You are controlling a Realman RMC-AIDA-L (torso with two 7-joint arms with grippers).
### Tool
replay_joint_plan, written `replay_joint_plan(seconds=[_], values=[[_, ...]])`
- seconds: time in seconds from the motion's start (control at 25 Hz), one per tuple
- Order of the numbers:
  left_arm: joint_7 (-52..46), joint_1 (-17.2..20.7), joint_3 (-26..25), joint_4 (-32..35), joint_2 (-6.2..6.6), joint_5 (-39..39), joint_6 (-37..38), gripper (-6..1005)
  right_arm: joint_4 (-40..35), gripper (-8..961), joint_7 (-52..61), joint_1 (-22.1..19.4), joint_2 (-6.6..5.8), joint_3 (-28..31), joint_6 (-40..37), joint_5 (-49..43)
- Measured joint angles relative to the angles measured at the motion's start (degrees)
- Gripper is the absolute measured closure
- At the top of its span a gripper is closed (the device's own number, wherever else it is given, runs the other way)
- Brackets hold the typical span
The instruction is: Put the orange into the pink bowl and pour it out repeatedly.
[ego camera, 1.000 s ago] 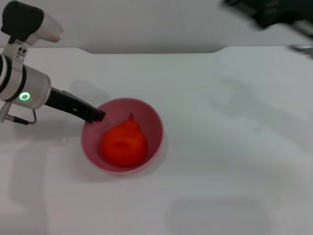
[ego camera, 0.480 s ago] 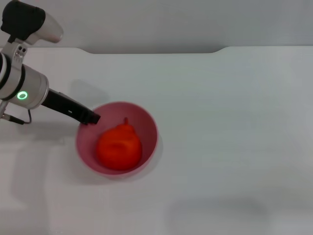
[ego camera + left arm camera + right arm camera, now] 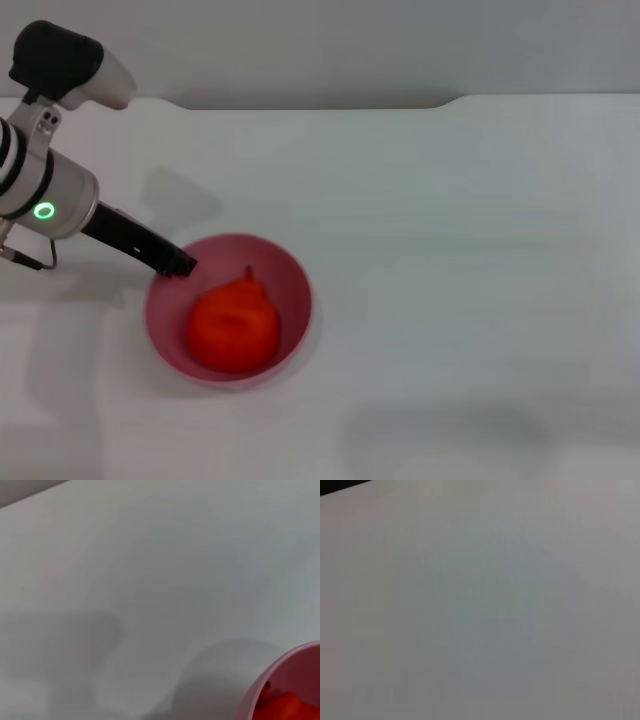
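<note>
The left gripper (image 3: pixel 183 265) reaches from the left side and its dark tip is at the rim of the pink bowl (image 3: pixel 292 295), at about 10 o'clock of the bowl. It seems to grip the rim, with the fingers a little open. The orange (image 3: pixel 232 324) lies inside the bowl, its small stem pointing to 12 o'clock. The bowl is held just above the white table (image 3: pixel 460 280). The right gripper does not show in any view.
</note>
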Motion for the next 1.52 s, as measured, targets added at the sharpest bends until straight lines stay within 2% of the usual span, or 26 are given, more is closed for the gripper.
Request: replay_joint_plan(seconds=[0.68,1.04,1.32,1.48,1.52], values=[[-0.63,0.43,3.14,-0.72,0.21,0.23,0.56,796,0.56,298,0.09,0.74,0.12,-0.41,-1.72,0.45],[-0.02,0.61,0.66,1.57,-0.15,-0.12,1.06,794,2.02,298,0.36,1.07,0.09,-0.4,-1.77,0.53],[2.3,-0.42,-7.08,9.25,-1.26,-3.72,8.94,495,2.74,298,0.4,1.44,0.09,-0.07,-1.77,0.54],[5.29,-0.06,-13.25,13.24,-1.29,-13.4,10.62,360,2.81,298,0.4,1.65,0.09,-0.07,-1.76,0.55],[6.5,0.22,-14.88,13.38,-1.3,-15.98,10.49,281,2.92,298,0.4,1.77,0.09,-0.11,-1.76,0.54]])
